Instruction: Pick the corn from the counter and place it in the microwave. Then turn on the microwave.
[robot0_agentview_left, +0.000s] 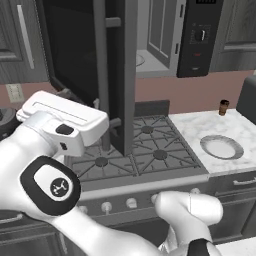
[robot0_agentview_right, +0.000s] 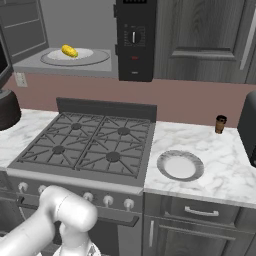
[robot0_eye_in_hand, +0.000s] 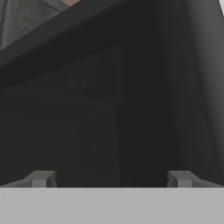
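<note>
Corn (robot0_agentview_right: 69, 51): lying on the round plate (robot0_agentview_right: 92, 60) inside the microwave (robot0_agentview_right: 134, 40), whose cavity is standing open above the stove (robot0_agentview_right: 85, 142).
Door (robot0_agentview_left: 117, 75): swinging wide open, hanging edge-on over the burners.
Gripper (robot0_eye_in_hand: 109, 179): sitting close against a dark panel, probably the door; jaws are spread wide, holding nothing.
Stage: placing looks done; closing and starting are remaining, as I judge it.
Risk: pushing the door off-centre could be making the hand slide off; a half-shut door would be blocking the start.
Risk two: the knob (robot0_agentview_right: 133, 36) is small, so the wide jaws could be missing it.
Writing: none readable; panel marks too blurred.
Worktop (robot0_agentview_right: 220, 165): carrying a brown cup (robot0_agentview_right: 220, 124).
</note>
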